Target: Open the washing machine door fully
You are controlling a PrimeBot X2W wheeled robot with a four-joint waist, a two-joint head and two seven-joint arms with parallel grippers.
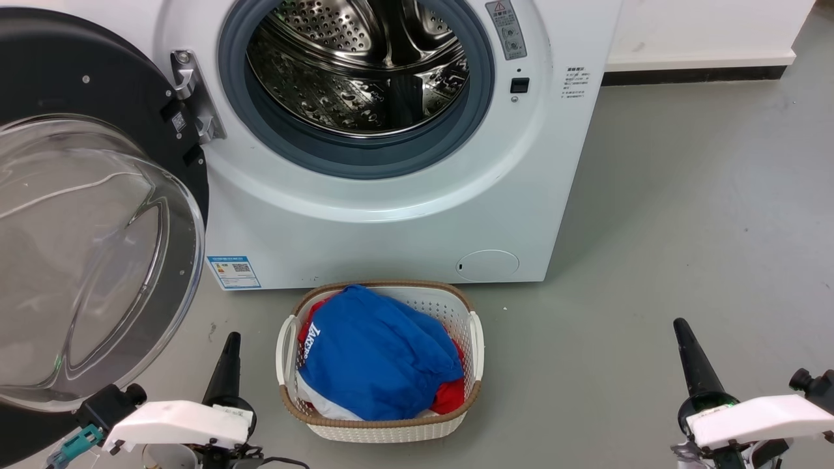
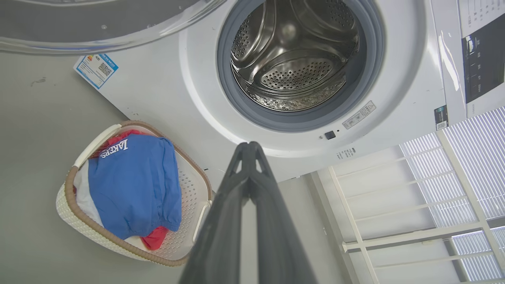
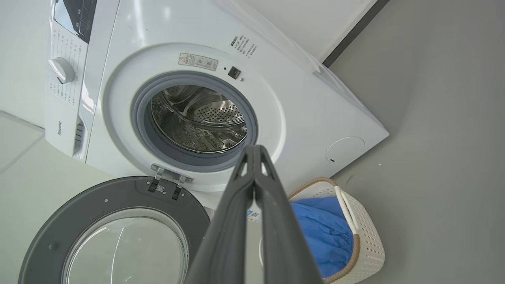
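Washing machine door (image 1: 91,215) hangs swung out off the left side of the washing machine (image 1: 404,215). Its hinge (image 1: 192,94) is at the left edge of the opening, w/ the glass bowl bulging outward from a dark ring.

Left end effector (image 1: 231,342) is in front of the machine's lower-left corner, just right of the door's glass rim. It is near the rim but not touching. Fingers are pressed together, tips meeting, nothing held.

Basket (image 1: 391,430) w/ a blue garment (image 1: 378,355) over red cloth stands on the floor before the machine's centre.

Right end effector (image 1: 681,329) is out past the machine's right side, well apart from the door, w/ the basket between. Its fingers are also pinched together and empty.

Views:
- **Head view:** hinge close up, plus steel drum (image 1: 358,65) inside the grey seal.
- **Left wrist view:** door's glass rim along its top edge, and a white slatted screen (image 2: 434,205) beyond the machine.
- **Right wrist view:** most of the door's round, the dark control panel and a white dial (image 3: 62,70) at the machine's top.

Writing:
- "LAKERS" in white on the blue garment (left wrist view).
- "Hisense" on the machine's top front strip (right wrist view).
- Blue-edged label w/ QR code (image 1: 233,271) at the machine's lower-left front.
- Warning sticker w/ triangle (image 1: 505,27) upper right of the opening; its print is too small to read.
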